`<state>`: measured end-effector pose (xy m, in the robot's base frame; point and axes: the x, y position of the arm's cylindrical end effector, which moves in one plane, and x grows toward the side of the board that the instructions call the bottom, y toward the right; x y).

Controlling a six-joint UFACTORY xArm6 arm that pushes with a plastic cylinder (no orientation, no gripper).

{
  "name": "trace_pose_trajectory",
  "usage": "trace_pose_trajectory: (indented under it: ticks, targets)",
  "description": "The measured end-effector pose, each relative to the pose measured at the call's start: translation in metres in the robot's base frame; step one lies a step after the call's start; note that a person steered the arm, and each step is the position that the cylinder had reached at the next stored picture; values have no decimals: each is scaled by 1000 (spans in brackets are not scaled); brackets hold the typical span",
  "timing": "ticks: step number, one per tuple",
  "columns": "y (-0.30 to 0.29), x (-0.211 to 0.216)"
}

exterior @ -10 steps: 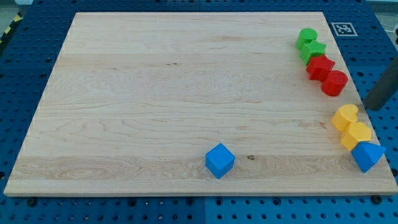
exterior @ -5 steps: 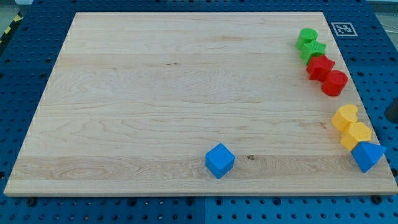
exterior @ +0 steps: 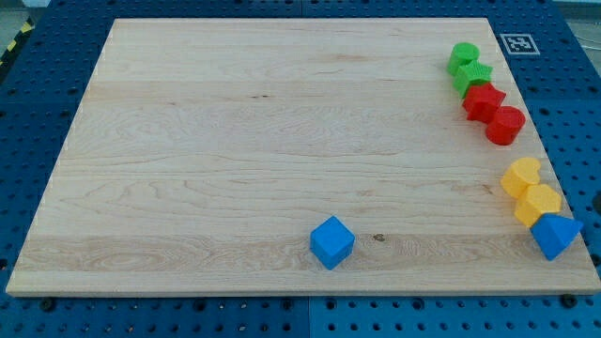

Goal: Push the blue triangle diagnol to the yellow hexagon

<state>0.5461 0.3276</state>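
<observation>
The blue triangle (exterior: 555,235) lies at the board's lower right corner, close to the right edge. It touches a yellow hexagon (exterior: 538,204) just up and to its left. A second yellow block (exterior: 521,176) sits against that hexagon's upper left. Only a sliver of my tip shows at the view's right edge; the rod has almost left the frame.
A blue cube (exterior: 331,242) sits near the bottom edge at the middle. Two green blocks (exterior: 469,66) and two red blocks (exterior: 494,113) form a row along the right edge near the top. A tag marker (exterior: 518,43) is beyond the board's top right corner.
The rod stood at the view's right edge beside the yellow blocks, then slid to the right and toward the front and is almost gone from view. No block has moved.
</observation>
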Motion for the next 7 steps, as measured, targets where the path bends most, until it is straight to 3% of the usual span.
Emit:
trace_pose_trajectory:
  ticks: [2,4,7]
  targets:
    - [-37,12]
    - [-38,36]
    - [-41,37]
